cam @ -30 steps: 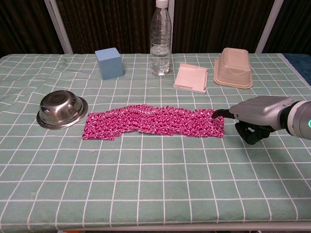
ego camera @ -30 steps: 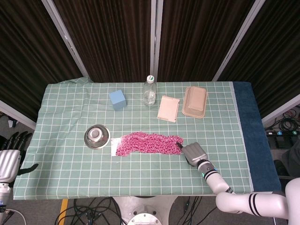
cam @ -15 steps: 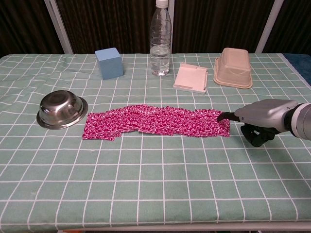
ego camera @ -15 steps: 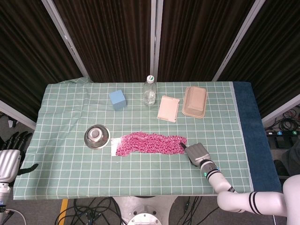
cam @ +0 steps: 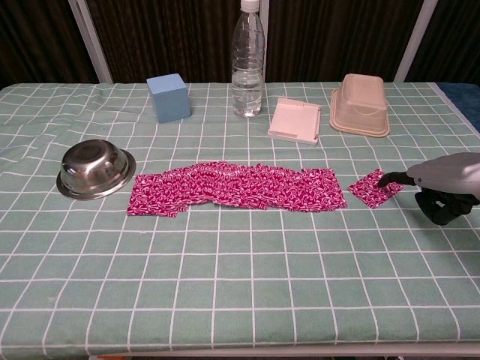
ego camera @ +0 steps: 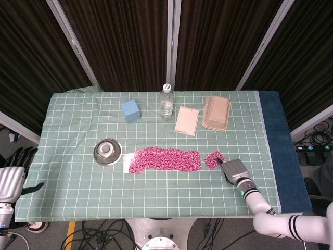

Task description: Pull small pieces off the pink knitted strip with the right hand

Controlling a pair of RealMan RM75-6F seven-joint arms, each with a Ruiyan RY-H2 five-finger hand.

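The pink knitted strip (ego camera: pixel 164 159) (cam: pixel 236 187) lies flat across the middle of the checked cloth. A small pink piece (ego camera: pixel 213 159) (cam: pixel 373 187) lies apart from the strip's right end, with a gap of bare cloth between them. My right hand (ego camera: pixel 235 170) (cam: pixel 448 180) sits low on the table just right of this piece. One dark fingertip (cam: pixel 386 178) holds the piece's right edge, and the other fingers are curled under. My left hand (ego camera: pixel 10 179) hangs off the table's left side with fingers spread, holding nothing.
A steel bowl (ego camera: pixel 107 151) (cam: pixel 96 168) stands just left of the strip. Along the back are a blue cube (ego camera: pixel 130 110) (cam: pixel 168 97), a water bottle (ego camera: pixel 165 101) (cam: pixel 247 60), a white flat box (ego camera: pixel 187 121) (cam: pixel 294 119) and a beige lidded container (ego camera: pixel 216 112) (cam: pixel 361 103).
My right hand has moved right, away from the strip. A small piece came off the strip's right end and moved with the fingertip. The left hand stayed put.
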